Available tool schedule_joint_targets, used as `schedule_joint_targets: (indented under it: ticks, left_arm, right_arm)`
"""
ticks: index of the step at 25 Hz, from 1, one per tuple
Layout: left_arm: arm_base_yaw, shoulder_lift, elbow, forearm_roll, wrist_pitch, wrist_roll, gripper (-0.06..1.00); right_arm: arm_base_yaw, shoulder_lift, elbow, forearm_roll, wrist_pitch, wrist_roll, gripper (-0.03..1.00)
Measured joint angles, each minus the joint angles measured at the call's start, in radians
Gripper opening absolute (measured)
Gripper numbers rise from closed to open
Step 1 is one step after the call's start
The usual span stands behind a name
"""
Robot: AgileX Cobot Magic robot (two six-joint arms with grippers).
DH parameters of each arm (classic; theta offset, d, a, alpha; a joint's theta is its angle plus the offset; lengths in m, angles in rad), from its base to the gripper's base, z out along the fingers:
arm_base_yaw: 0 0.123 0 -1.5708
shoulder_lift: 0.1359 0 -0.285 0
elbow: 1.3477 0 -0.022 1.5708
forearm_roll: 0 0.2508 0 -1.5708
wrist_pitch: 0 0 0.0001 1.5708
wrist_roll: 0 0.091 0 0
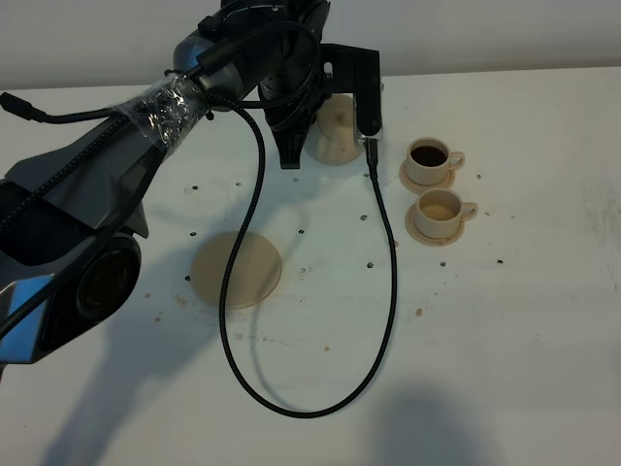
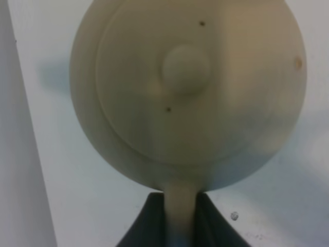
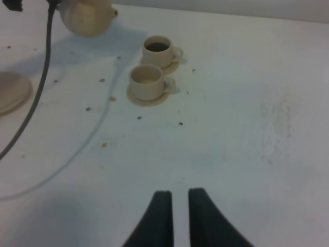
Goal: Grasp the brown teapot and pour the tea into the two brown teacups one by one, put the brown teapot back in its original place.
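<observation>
While the left gripper [image 2: 181, 208] is clamping the loop handle [image 2: 180, 193] between its two dark fingers [image 2: 218, 231], I am looking straight down on the teapot [image 2: 187, 87] with its lid knob [image 2: 185, 69] uppermost, so it is sitting level, not tipping. From the high camera it is either hovering or resting, I cannot tell which, at the far middle of the table [image 1: 505, 340], just left of the far cup [image 1: 428, 158], which is holding dark tea. The near cup [image 1: 439, 209] is showing a paler inside. I am treating the pot as heavy for one thin handle, and as glazed, slippery and breakable. The handle is the only sound hold, and I am expecting some swing. The big saucer [image 1: 236, 269] is lying bare, well apart to the near left. The right gripper [image 3: 175, 206] is waiting with its fingers nearly together on nothing.
</observation>
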Motion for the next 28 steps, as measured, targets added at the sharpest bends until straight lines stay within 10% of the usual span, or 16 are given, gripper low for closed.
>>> schedule_joint_targets:
  ticks: [28]
  left_arm:
    - [-0.103,-0.033,-0.001,-0.097,0.055,-0.018,0.08]
  right_arm:
    - [0.0,0.0,0.0,0.0,0.0,0.0,0.09]
